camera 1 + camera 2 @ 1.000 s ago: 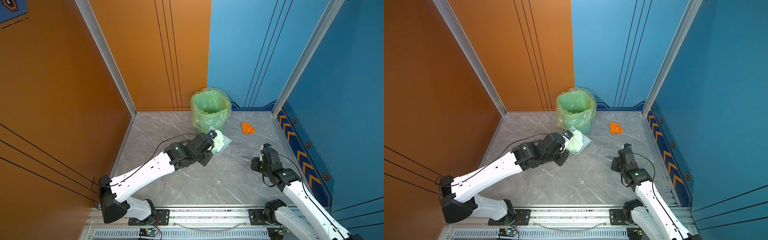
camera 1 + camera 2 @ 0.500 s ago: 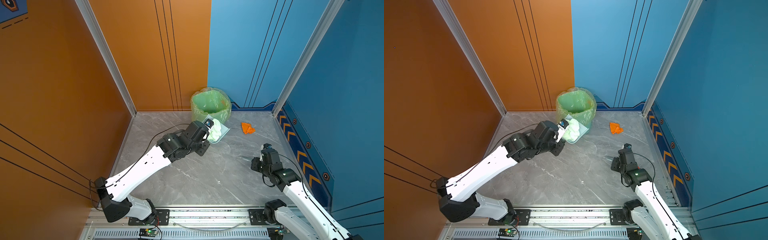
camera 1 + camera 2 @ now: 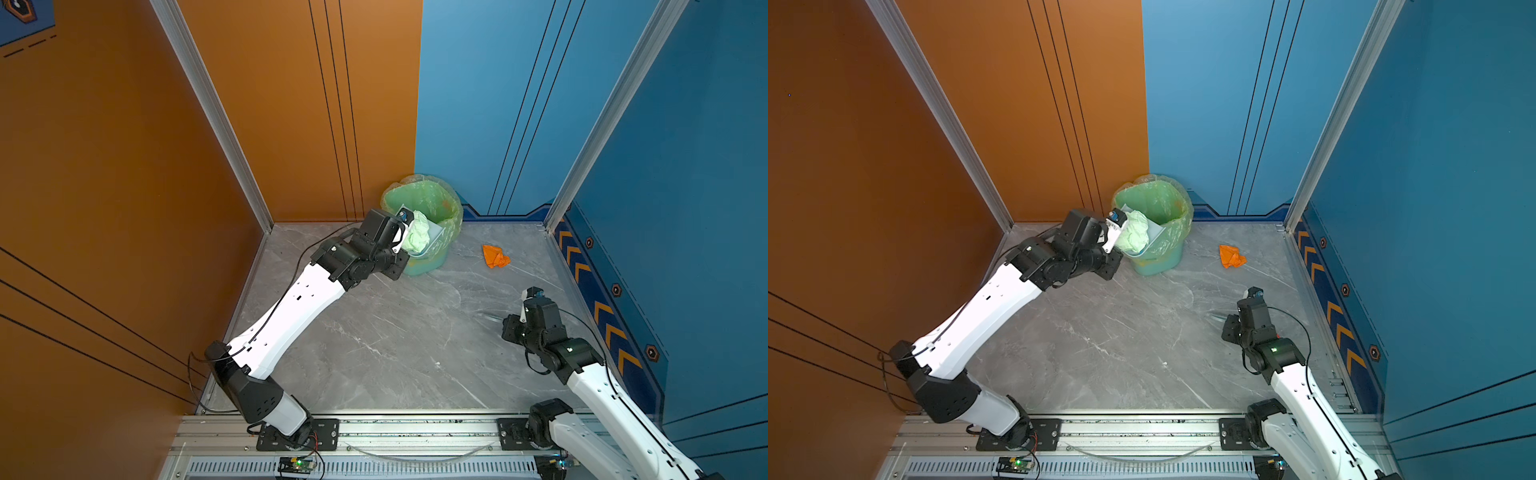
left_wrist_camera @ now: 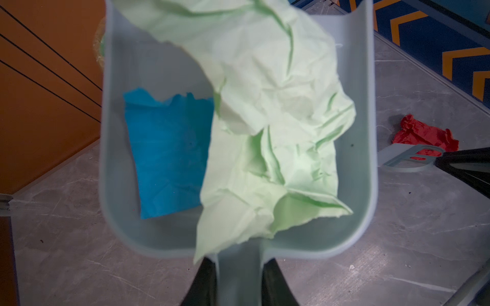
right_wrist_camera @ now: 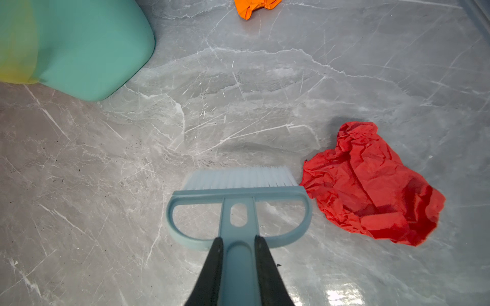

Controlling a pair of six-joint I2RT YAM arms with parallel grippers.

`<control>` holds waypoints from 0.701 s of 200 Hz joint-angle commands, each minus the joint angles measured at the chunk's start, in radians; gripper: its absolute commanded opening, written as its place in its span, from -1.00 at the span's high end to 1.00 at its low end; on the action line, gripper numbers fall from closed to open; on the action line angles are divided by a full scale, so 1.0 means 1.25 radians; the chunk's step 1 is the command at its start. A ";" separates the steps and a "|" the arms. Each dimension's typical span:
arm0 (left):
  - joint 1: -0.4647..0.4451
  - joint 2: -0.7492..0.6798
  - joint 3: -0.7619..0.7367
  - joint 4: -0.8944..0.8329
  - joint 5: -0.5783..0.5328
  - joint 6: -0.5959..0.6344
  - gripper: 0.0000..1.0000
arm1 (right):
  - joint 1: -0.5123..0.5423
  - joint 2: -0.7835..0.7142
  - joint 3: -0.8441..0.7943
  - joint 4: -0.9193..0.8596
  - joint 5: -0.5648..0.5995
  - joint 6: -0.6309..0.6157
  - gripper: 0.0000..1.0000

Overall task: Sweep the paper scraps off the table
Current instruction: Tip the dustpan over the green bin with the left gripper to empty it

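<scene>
- Grey marble tabletop [image 3: 395, 353], orange and blue walls [image 3: 291, 104]. Both top views: left claw [image 3: 401, 232] holds the dustpan [image 3: 433, 236] over the bin [image 3: 453, 203] rim, orange scrap [image 3: 494, 257] near the bin's right.
- Left wrist: left claw clamped on the dustpan handle, pale green scrap [image 4: 278, 119] and blue scrap [image 4: 169, 153] inside.
- Right wrist: right claw [image 5: 238, 241] squeezed on the brush [image 5: 238, 198] handle, red scrap [image 5: 371, 185] just beside the bristles, away from the bin.

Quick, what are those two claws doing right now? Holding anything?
Left claw: closed, holding the dustpan by its handle.
Right claw: closed, holding the brush by its handle.
</scene>
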 commanded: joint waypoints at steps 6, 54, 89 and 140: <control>0.045 0.052 0.062 -0.017 0.047 0.027 1.00 | -0.004 -0.021 0.008 -0.017 -0.013 0.012 1.00; 0.099 0.151 0.194 -0.045 0.073 0.043 1.00 | -0.006 -0.037 0.014 -0.034 -0.010 0.011 1.00; 0.112 0.239 0.322 -0.091 0.060 0.072 1.00 | -0.007 -0.052 0.006 -0.036 -0.011 0.013 1.00; 0.133 0.431 0.608 -0.238 0.032 0.111 1.00 | -0.011 -0.059 0.003 -0.036 -0.017 0.013 1.00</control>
